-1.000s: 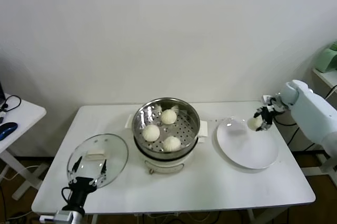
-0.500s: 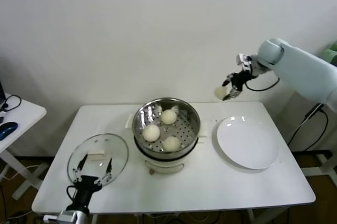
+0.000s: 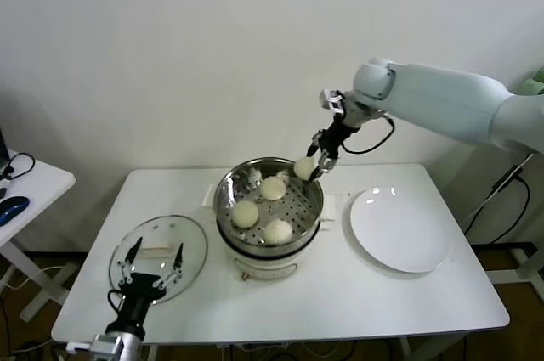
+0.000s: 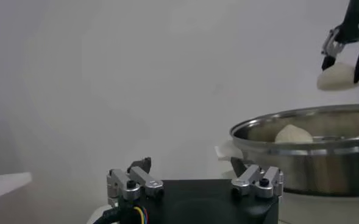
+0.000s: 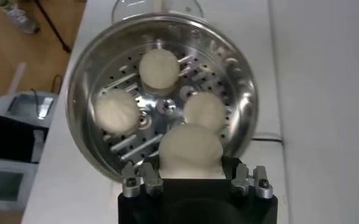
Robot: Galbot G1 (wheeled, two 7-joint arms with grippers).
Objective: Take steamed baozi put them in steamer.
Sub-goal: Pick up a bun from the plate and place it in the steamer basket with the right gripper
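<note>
R gripper (image 3: 316, 163) clamped on baozi (image 3: 304, 167) over steamer (image 3: 316, 201) rim; no legible labels.

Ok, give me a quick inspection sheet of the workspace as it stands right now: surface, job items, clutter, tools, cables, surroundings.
Surface: white table, bare at the front right.
Job's things: steamer mid-table with three baozi inside; fourth baozi held above its right rim.
Clutter: glass lid lying flat left of the steamer; white plate on the right, nothing on it.
Tools: right tool shut on the fourth baozi over the basket edge; left tool open, raised at the table's front left, over the lid.
Cables: black cable looped along the right arm; cords on the side table at left.
Surroundings: plain white wall; green object at far right.
</note>
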